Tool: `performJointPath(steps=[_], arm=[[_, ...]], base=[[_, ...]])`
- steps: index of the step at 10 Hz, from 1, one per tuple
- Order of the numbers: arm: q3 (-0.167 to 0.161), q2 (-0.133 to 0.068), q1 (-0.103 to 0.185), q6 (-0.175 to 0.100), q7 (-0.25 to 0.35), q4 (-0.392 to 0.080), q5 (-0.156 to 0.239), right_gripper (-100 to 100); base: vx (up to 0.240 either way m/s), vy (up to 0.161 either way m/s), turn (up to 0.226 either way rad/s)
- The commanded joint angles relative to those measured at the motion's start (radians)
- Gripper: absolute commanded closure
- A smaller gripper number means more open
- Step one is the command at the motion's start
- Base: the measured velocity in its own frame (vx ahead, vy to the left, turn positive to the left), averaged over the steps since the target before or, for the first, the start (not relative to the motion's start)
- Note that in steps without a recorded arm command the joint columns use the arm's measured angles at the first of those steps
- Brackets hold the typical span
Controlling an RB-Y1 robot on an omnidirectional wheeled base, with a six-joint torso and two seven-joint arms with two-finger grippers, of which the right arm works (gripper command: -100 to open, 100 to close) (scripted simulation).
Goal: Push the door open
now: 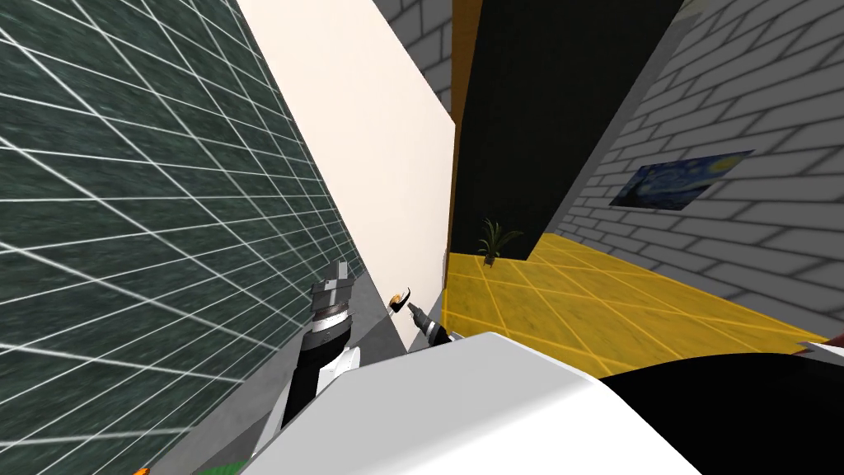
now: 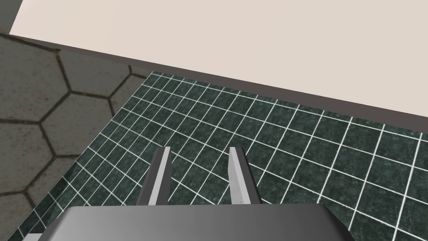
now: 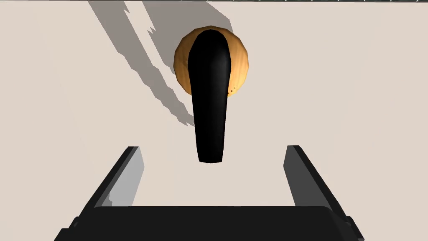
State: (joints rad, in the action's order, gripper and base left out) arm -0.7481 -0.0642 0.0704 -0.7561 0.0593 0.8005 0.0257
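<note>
Fingers of the right gripper stand spread wide and grip nothing. The black lever handle lies straight ahead of them, centred on the gap. Its free end reaches about level with the fingertips and touches neither of them. The rest of the lever runs away from the gripper to a round orange plate on the cream door. The fingers' shadows fall on the door face beside the plate.

In the head view the right gripper sits just beside the handle, low on the door near its free edge. Past the opposite edge lie a yellow tiled floor, a small potted plant and a black area. A grey brick wall with a blue painting runs along the far side.

The left gripper hangs near the door, further from its free edge than the handle. Its fingers are only partly open, with a narrow gap, and the left gripper holds nothing. Beyond them lie a dark green tiled surface, a grey hexagon-patterned surface and the cream door.
</note>
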Motion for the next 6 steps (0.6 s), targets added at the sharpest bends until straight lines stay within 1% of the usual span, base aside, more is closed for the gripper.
performJointPath(steps=[1,3,4,5,6], arm=[[0.005,0.004,0.003,-0.001,-0.003,-0.004,0.0,-100],[0.011,0.016,0.006,-0.001,-0.006,-0.009,0.0,-100],[0.01,0.014,0.008,-0.004,-0.004,-0.014,0.0,-100],[0.01,0.014,0.008,-0.004,-0.004,-0.014,0.0,100],[0.01,0.014,0.008,-0.004,-0.004,-0.014,0.0,100]], base=[[0.164,0.15,0.029],[0.145,0.129,0.025],[0.052,0.065,-0.001],[-0.004,-0.009,-0.003],[-0.022,-0.027,0.003]])
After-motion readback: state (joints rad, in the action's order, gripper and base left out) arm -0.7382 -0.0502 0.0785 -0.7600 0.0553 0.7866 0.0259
